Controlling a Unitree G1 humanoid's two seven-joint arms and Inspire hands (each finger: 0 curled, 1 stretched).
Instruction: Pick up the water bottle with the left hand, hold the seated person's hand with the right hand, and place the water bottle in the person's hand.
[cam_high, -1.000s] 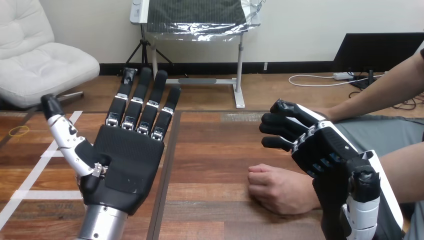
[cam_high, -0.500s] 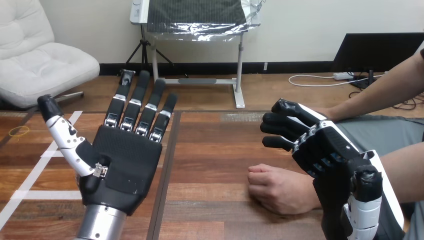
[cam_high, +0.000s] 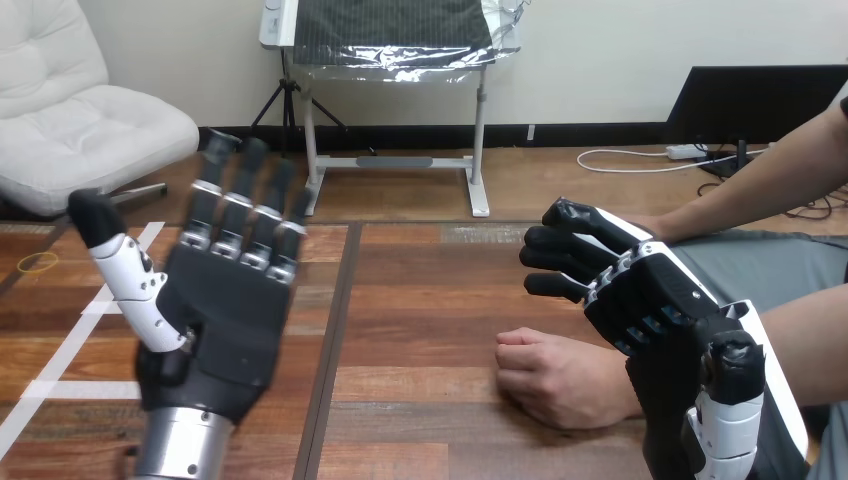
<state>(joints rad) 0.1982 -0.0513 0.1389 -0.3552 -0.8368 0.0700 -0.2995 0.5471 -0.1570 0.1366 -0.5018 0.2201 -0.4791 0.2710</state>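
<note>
Left hand (cam_high: 215, 320) spread flat, pointing away; right hand (cam_high: 655, 300), grasp unclear, beside the person's fist (cam_high: 560, 380).

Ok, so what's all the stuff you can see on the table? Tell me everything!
Table: one, brown wood, across the view.
Tape strips: several, white, on the table's left part.
Loop: one, small, yellow, at the table's far left.
Person's hand: one, a closed fist, resting on the table right of centre.
Person's forearms: two, reaching in from the right.
Left hand: one, black with a white thumb, raised at the left, fingers straight, holding nothing.
Right hand: one, black with white shell, right of the fist.
</note>
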